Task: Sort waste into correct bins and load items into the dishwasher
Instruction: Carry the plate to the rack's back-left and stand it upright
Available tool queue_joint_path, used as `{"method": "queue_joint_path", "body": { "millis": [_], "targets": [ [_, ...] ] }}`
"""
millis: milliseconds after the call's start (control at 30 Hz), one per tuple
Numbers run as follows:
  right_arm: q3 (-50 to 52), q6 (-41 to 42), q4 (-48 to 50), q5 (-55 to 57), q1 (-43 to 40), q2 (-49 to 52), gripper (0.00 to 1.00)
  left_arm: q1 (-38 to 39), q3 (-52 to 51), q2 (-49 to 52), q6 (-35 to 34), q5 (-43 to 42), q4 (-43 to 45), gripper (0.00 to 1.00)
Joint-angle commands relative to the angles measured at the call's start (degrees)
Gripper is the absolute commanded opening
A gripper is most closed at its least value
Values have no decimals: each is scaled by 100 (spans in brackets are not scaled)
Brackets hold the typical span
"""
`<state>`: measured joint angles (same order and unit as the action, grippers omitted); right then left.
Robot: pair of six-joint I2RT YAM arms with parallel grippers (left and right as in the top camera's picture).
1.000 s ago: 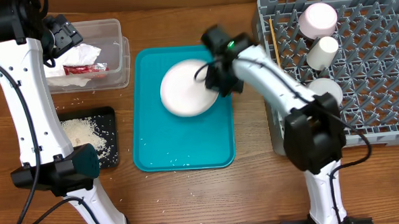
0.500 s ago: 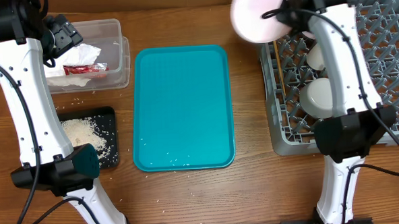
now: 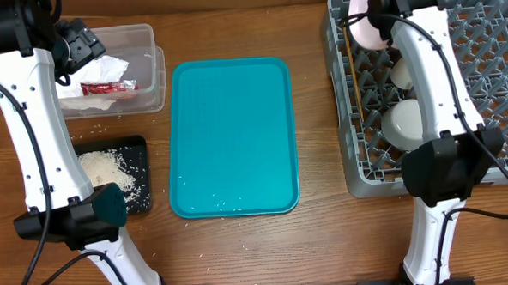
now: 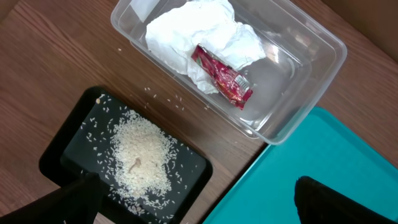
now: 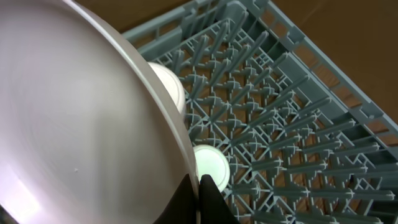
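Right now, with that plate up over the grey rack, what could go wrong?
The right gripper pinches the plate by its rim alone, so it might slip and drop onto the dish rack. Going down, the plate could also knock the white cup or the chopstick close by instead of settling between pegs.

Your right fingers point(image 5: 214, 205) pinch the rim of a pale pink plate point(image 5: 81, 124) at 6 o'clock. The plate stands on edge and fills the frame from 7 to 12. Behind it the grey dish rack point(image 5: 280, 124) spreads toward 3, with a small white cup point(image 5: 211, 165) just beside the plate's rim. Brown counter point(image 5: 348, 37) shows at 1.
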<state>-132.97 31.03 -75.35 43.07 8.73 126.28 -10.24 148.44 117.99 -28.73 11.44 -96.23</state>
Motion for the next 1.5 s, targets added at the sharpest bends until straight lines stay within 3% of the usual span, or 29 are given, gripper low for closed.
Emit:
{"method": "queue_joint_path", "body": {
  "millis": [0, 333, 400, 467, 600, 833, 1000, 1100, 1300, 1467],
  "targets": [
    [385, 4, 85, 227, 105, -173, 4, -9, 15, 2, 44, 74, 4, 100],
    [535, 4, 173, 229, 509, -177, 7, -9, 15, 2, 44, 74, 4, 100],
    [529, 2, 173, 229, 575, -177, 18, -9, 15, 2, 44, 74, 4, 100],
    [442, -2, 138, 184, 634, -177, 40, -9, 15, 2, 44, 74, 4, 100],
    [-142, -4, -55, -527, 697, -247, 62, -7, 15, 2, 44, 74, 4, 100],
    [-1497, -330, -120, -2581, 330, -426, 79, -9, 15, 2, 44, 74, 4, 100],
    [-2186, -345, -369, -3906, -170, -437, 81, -9, 15, 2, 44, 74, 4, 100],
    [-2529, -345, -863, -4581, -459, -494, 90, -7, 15, 2, 44, 74, 4, 100],
    [-2741, -450, -2146, -4605, -750, -892, 100, -9, 15, 2, 44, 74, 4, 100],
    [-2540, -1080, -2173, -5031, -774, -1316, 100, -9, 15, 2, 44, 74, 4, 100]
  ]
}}
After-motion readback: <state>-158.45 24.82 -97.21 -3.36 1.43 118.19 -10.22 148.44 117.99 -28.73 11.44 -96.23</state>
